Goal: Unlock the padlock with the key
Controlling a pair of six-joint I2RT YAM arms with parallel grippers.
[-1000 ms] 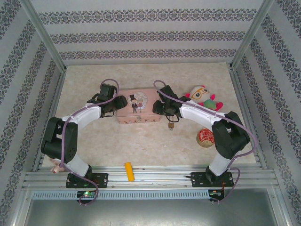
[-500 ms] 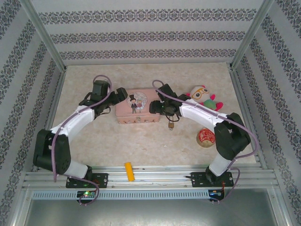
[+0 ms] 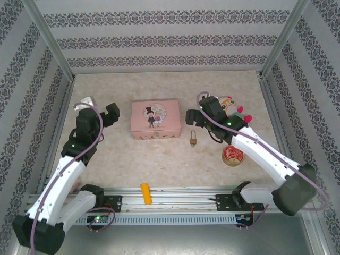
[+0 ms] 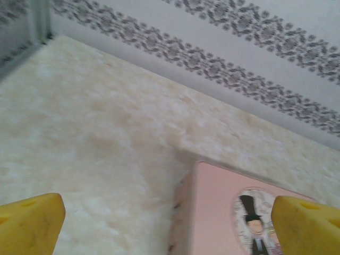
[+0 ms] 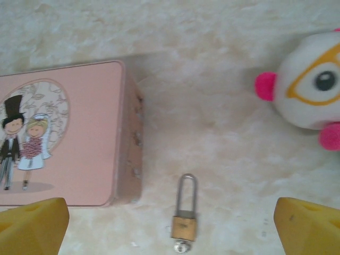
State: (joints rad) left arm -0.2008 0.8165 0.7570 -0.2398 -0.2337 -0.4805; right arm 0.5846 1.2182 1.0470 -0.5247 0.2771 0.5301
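We find the padlock (image 5: 184, 226) lying flat just beside the pink tin (image 5: 64, 138), the key (image 5: 181, 247) at its keyhole end. Both the left gripper (image 3: 110, 115) and right gripper (image 3: 192, 119) gape empty, apart from it. Shackle free? We cannot tell. If locked, next: pin body, pinch key, turn.

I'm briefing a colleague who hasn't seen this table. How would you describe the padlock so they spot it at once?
Find the pink tin in the middle of the table. Just off its near right corner the padlock lies on the tabletop, not touching the tin. It is tiny: a squarish brass body with a long thin silver shackle, unlike the plush toy farther right.
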